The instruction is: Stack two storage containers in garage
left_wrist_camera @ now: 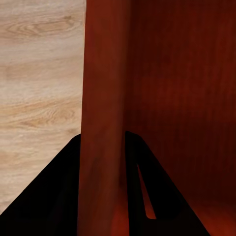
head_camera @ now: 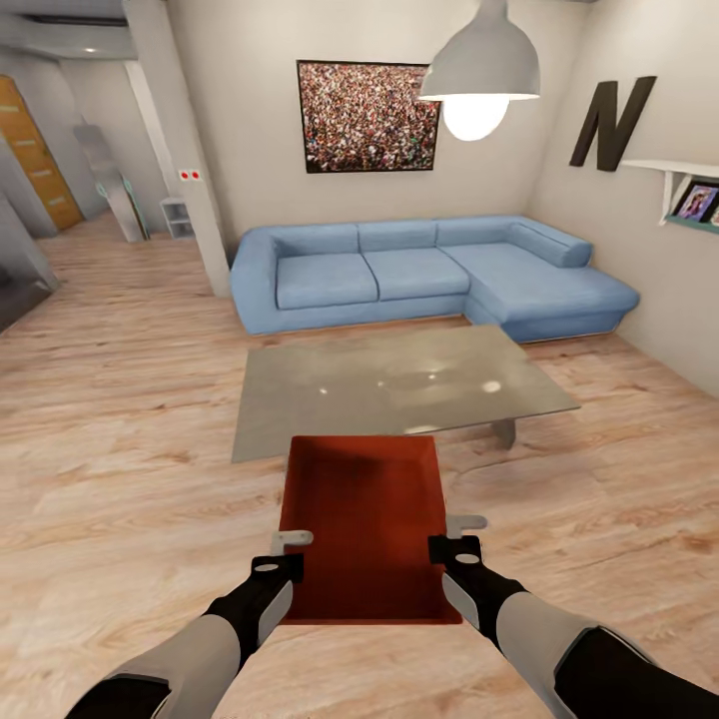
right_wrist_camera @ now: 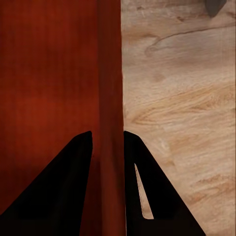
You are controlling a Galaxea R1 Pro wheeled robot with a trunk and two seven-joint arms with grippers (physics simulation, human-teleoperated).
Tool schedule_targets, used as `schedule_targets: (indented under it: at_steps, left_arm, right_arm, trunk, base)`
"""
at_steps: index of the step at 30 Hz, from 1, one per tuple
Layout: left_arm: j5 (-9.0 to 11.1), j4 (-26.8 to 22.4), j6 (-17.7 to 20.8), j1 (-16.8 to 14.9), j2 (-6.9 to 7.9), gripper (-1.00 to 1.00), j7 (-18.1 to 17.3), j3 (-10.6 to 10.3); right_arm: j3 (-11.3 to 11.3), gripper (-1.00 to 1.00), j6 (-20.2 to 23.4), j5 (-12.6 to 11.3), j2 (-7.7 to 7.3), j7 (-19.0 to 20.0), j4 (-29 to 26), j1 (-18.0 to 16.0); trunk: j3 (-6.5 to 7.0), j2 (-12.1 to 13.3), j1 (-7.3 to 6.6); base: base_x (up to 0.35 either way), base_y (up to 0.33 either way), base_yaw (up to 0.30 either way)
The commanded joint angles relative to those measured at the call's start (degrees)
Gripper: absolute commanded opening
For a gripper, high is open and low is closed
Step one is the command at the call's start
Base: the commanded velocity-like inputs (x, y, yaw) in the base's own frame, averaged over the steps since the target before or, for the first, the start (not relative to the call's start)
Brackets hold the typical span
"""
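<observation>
An orange-red storage container point(head_camera: 364, 529) sits at twelve o'clock, both grippers (left point(head_camera: 283, 557), right point(head_camera: 451, 544)) pinching its side walls; carrying it level should prevent slipping.

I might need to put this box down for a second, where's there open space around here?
Bare wood floor stretches left of the glass coffee table, and more lies right of it toward the wall. It is tight ahead: the storage container, held by the left tool and right tool, nearly meets the table, with the blue sofa behind it.

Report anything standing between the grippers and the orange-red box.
Nothing does. The left gripper and right gripper are each shut on a side wall of the lidless orange-red rectangular box, one finger inside and one outside.
</observation>
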Motion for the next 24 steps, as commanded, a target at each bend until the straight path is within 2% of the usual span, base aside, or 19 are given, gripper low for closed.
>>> schedule_targets:
  at_steps: [1, 24]
  left_arm:
    - [-1.4, -0.3, 0.3, 0.0, 0.27, -1.0, 1.1, -0.1]
    - [-1.4, -0.3, 0.1, 0.0, 0.27, -1.0, 1.0, -0.1]
  right_arm:
    - [-0.1, -1.0, -0.3, -1.6, -0.02, -0.3, 1.5, 0.0]
    - [-0.1, -1.0, -0.3, -1.6, -0.02, -0.3, 1.5, -0.1]
  trunk:
    - [-0.08, -0.1, 0.02]
    - [-0.08, -0.1, 0.02]
  base:
    - [0.0, 0.0, 0.3]
    - [0.0, 0.0, 0.3]
